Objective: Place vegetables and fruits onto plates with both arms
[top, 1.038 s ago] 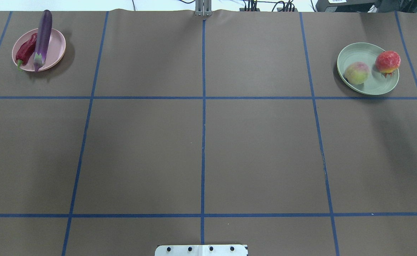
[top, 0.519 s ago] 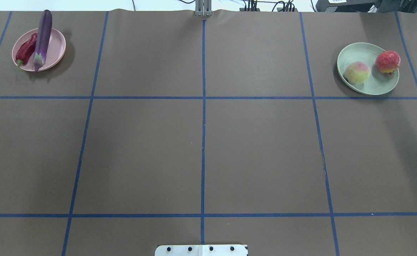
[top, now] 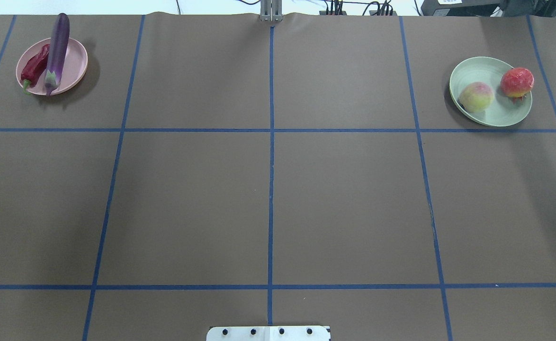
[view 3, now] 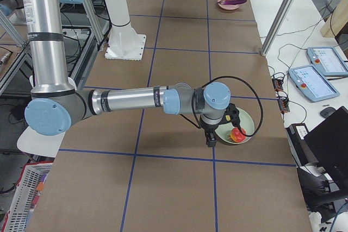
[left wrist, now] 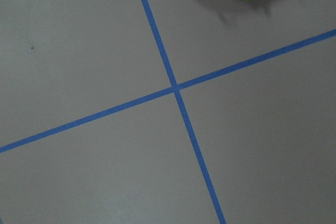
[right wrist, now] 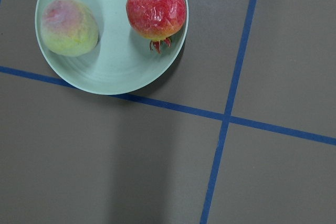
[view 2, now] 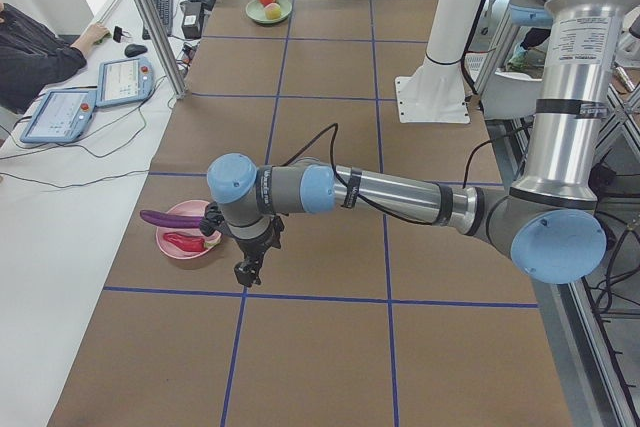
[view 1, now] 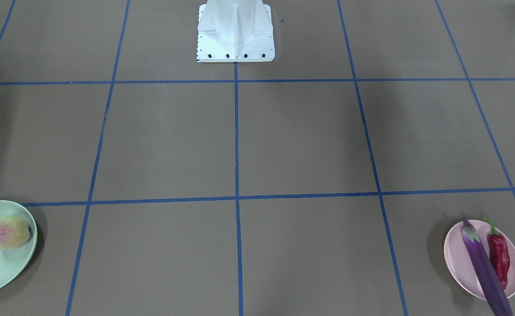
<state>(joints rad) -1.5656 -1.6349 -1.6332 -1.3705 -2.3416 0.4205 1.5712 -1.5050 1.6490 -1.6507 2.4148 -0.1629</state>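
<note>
The purple eggplant and the red chili pepper lie side by side on the pink plate at the far left. The eggplant overhangs the rim. The peach and the red-orange fruit sit on the mint green plate at the far right. Both arms are outside the overhead view. In the exterior left view my left gripper hangs beside the pink plate. In the exterior right view my right gripper hangs beside the mint plate. I cannot tell whether either is open or shut.
Blue tape lines divide the brown table cover into squares. The white robot base stands at the middle of the near edge. Tablets and an aluminium post stand along the operators' side.
A black part at the overhead view's right edge, seen one second ago, has left the view. The plates and their contents have not moved.
</note>
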